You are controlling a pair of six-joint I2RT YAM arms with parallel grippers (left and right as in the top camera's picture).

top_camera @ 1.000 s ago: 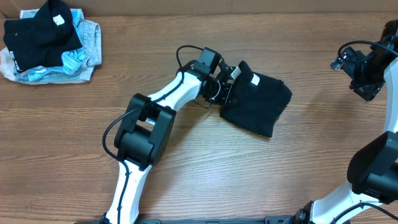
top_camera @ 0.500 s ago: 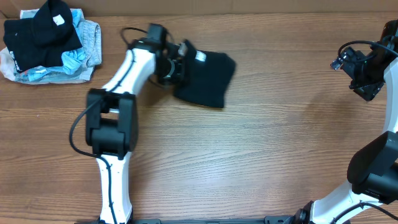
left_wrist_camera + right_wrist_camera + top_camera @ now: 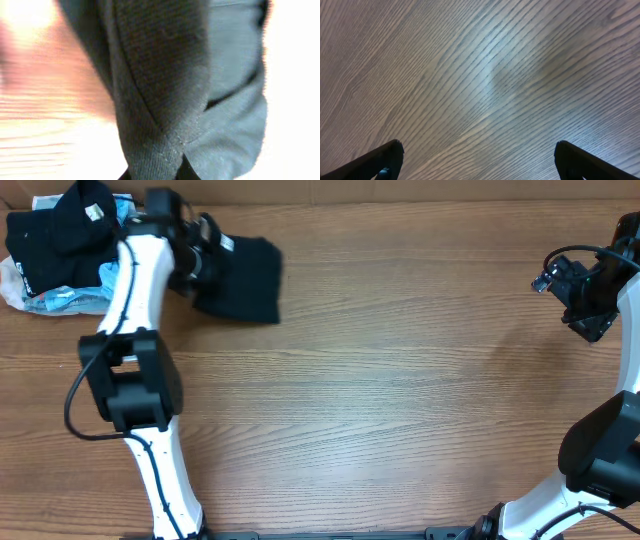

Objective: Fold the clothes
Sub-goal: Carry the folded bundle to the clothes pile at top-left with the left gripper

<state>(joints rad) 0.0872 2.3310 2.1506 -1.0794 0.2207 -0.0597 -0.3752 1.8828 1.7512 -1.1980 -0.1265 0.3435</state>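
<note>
Black garment [image 3: 243, 276] pinched in left gripper [image 3: 205, 254]; right gripper [image 3: 477, 150] spread wide, empty, above wooden table [image 3: 400, 400].

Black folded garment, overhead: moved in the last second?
Yes. The black folded garment went left, from mid-table to beside the clothes pile, held by the left gripper.

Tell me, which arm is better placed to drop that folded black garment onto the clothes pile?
Left. The left arm's jaws are shut on the black garment, right beside the clothes pile. The right arm hangs at the table's far side, jaws open and empty.
</note>
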